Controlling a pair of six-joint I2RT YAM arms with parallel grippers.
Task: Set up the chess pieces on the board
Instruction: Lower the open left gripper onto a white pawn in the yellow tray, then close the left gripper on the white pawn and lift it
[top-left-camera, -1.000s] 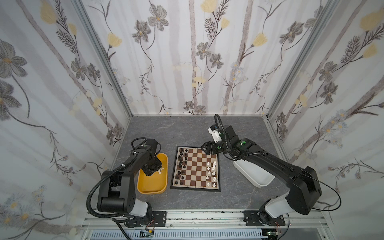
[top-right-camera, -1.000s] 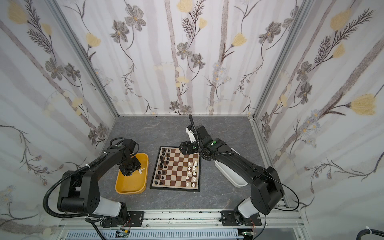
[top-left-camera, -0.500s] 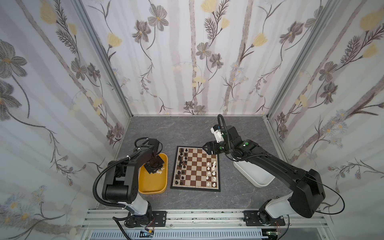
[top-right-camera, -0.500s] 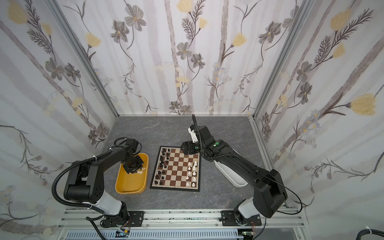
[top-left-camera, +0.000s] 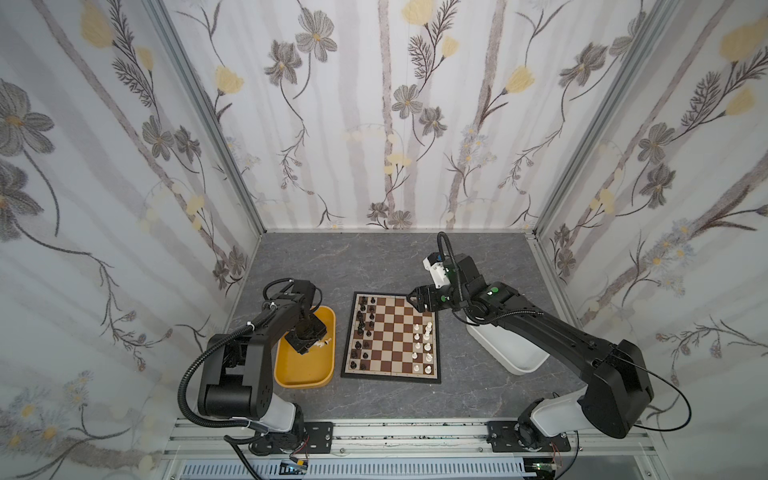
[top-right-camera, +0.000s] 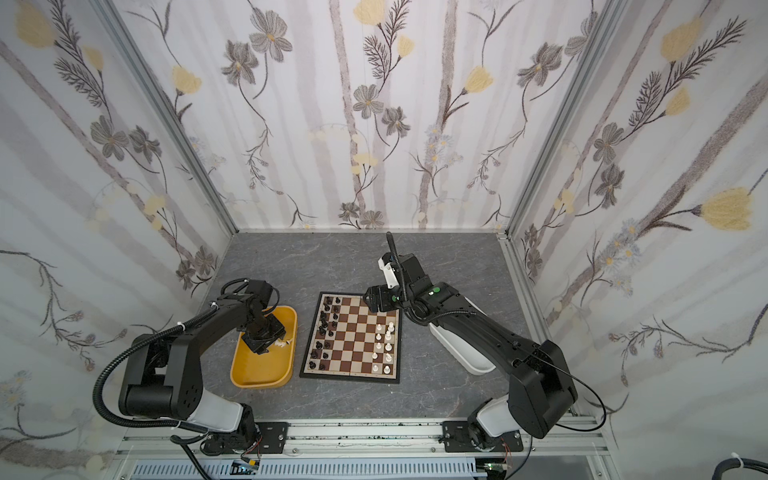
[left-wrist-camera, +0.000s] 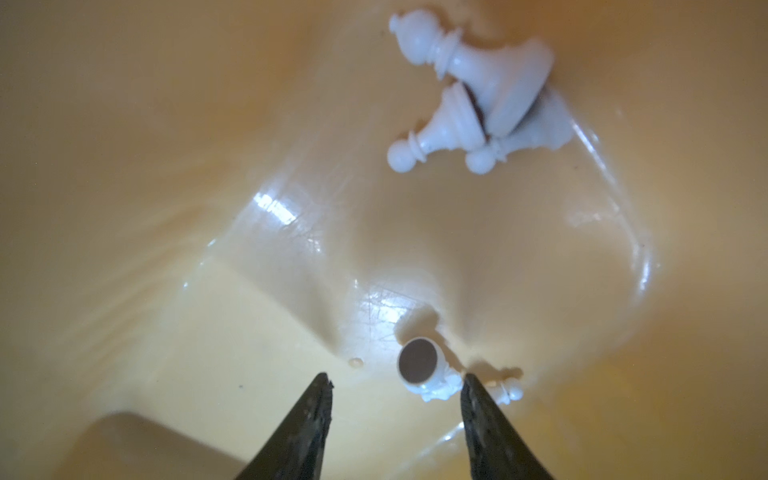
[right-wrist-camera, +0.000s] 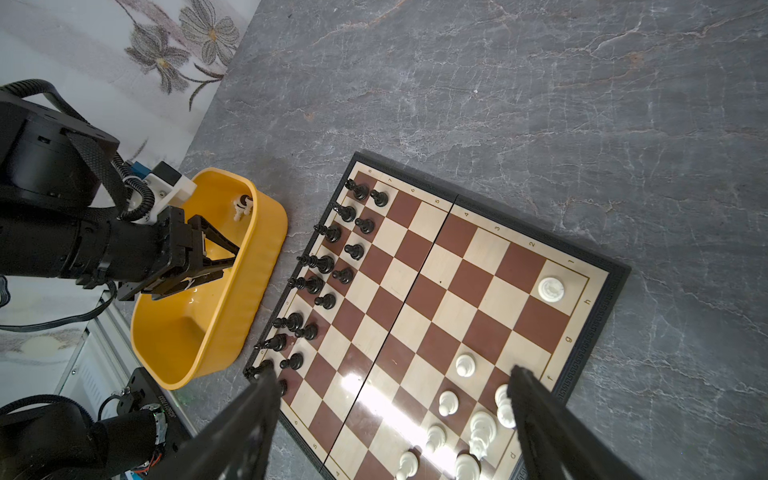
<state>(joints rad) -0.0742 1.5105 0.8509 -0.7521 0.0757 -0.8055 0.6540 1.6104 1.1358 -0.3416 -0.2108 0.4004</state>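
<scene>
Down in the yellow tub (top-left-camera: 303, 368) at left, my left hand (left-wrist-camera: 395, 376) hangs, fingers apart either side of a fallen white piece (left-wrist-camera: 419, 365), ungripped. Next I must close gently on it. Rightward, the board (top-left-camera: 392, 328) carries ranked chess pieces (right-wrist-camera: 324, 264); my right hand (right-wrist-camera: 392, 370) hovers open, empty.

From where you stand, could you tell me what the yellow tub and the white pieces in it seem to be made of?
Yellow tub: probably moulded plastic, glossy; bright glints and rounded corners. White pieces: likely plastic, smooth with a soft sheen; the dark disc under one base could be felt or magnet.
</scene>
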